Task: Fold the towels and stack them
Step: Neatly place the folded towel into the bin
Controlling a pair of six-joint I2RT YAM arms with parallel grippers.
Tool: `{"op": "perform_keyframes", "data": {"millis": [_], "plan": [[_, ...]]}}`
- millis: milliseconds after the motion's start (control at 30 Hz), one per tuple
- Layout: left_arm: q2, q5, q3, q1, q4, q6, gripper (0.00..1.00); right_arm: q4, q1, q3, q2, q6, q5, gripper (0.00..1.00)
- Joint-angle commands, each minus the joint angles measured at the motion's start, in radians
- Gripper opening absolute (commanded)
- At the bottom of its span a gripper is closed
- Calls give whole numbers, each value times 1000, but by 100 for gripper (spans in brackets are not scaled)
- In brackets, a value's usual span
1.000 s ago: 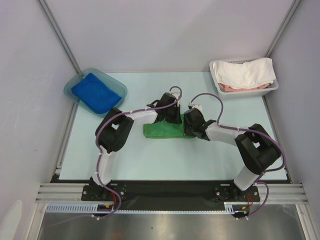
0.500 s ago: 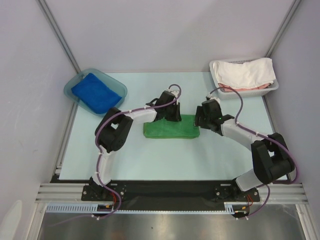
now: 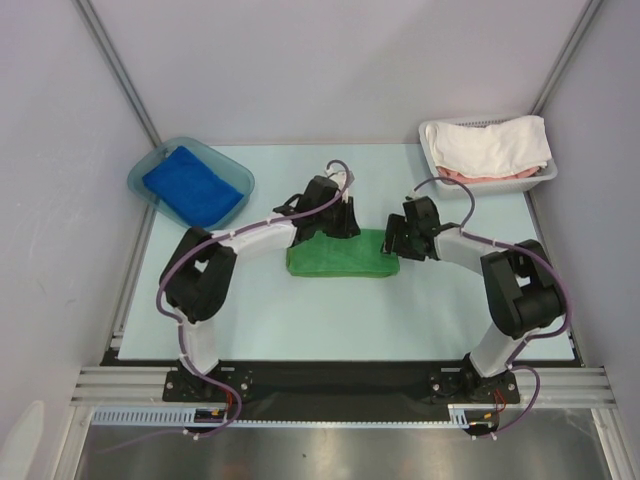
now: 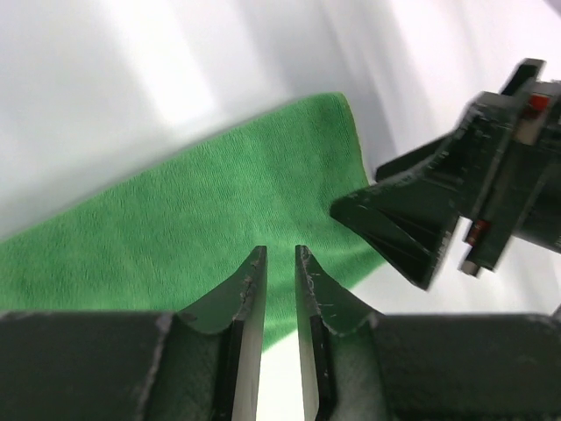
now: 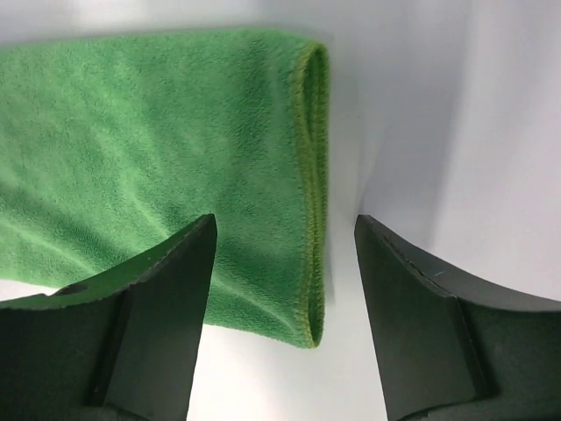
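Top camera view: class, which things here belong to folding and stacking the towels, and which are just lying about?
Belong to the job: green towel, mid-table; blue towel, lying in the tub; white and pinkish towels inside the basket.

Just lying about: tub; white basket.

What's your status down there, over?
Left gripper barely open, empty, over green towel. Right gripper wide open at its right end. Towel lies folded. Nothing seen blocking.

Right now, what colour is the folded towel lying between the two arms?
Green; the towel shows best in the right wrist view.
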Motion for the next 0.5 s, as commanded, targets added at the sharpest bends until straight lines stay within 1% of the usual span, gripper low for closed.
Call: {"op": "perform_keyframes", "data": {"millis": [0, 67, 167, 300, 333, 367, 467], "plan": [[-97, 24, -46, -5, 29, -28, 24, 19, 39, -1, 20, -4, 4, 69], [-133, 24, -72, -7, 35, -34, 24, 1, 64, 12, 43, -8, 25, 68], [-172, 19, -92, -7, 22, -43, 24, -47, 108, 53, 76, -11, 120, 65], [-260, 4, -106, -7, -20, -32, 24, -82, 140, 71, 139, -7, 177, 56], [-276, 1, -115, -7, -25, -29, 24, -90, 154, 76, 149, -7, 200, 55], [-291, -1, -120, -7, -28, -29, 23, -97, 162, 88, 159, -4, 212, 52], [-348, 1, -134, -7, -59, -25, 23, -136, 183, 117, 204, -4, 278, 38]]}}
